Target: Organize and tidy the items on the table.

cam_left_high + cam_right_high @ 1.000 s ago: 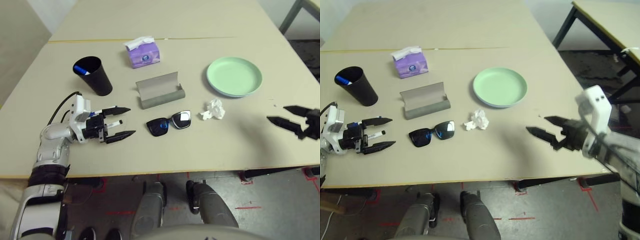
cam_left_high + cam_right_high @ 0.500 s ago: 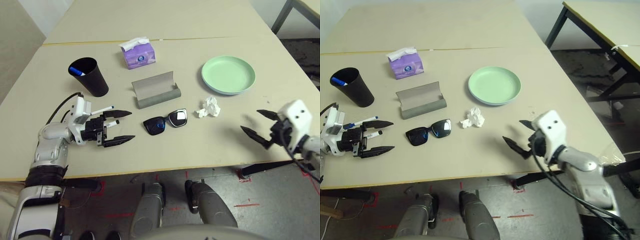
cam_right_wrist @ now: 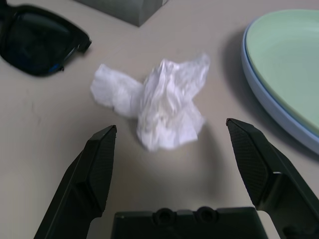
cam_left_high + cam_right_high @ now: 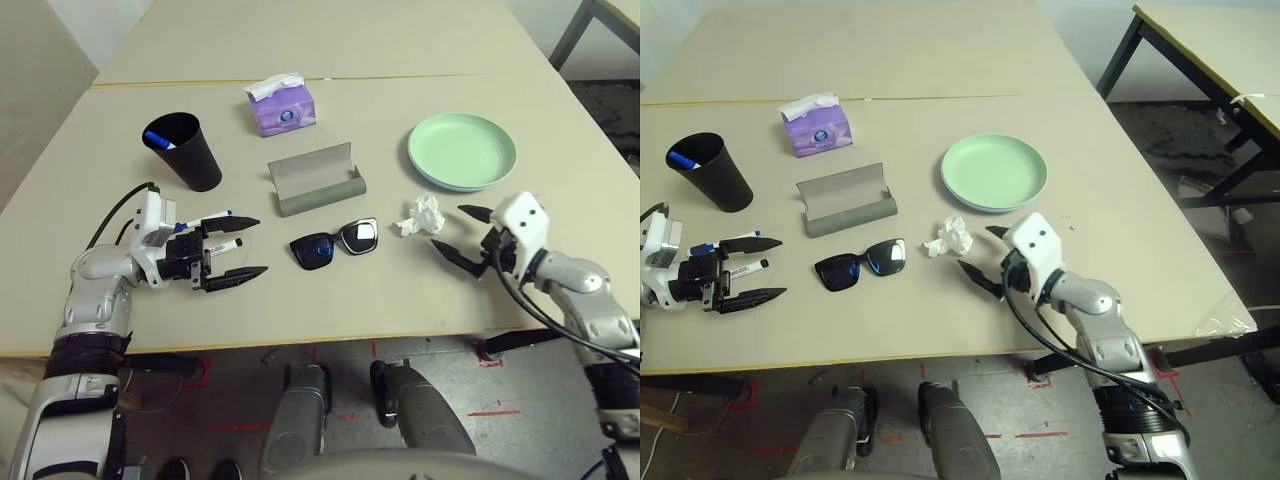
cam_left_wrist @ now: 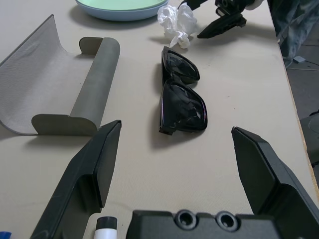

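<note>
Tissue (image 3: 162,102) pickup is the step in hand, judging from the layout. The crumpled white tissue lies on the table (image 4: 400,40), between the black sunglasses (image 4: 335,242) and the stacked green and pale blue plates (image 4: 462,150), just beside the plates' near edge. The right gripper (image 4: 458,232) hangs low over the table with its 2 black fingers spread wide and empty; in the right wrist view the tissue sits between and just ahead of the fingertips, not yet touched.

The left gripper (image 4: 240,247) rests near the table's left side, its fingers also spread wide and pointing toward the sunglasses. A white marker with a black cap (image 4: 225,245) lies between them, not clamped. A 2nd marker, blue-capped (image 4: 158,139), stands inside the black cup (image 4: 188,150). The grey glasses case (image 4: 315,180) lies open behind the sunglasses, and a purple tissue box (image 4: 285,108) sits further back.

Next move, as a judgement: advance the right gripper slightly until the tissue lies fully between the fingers, then close. The tissue is light and soft, so the fingers must close nearly fully to hold it, without nudging the plates.
</note>
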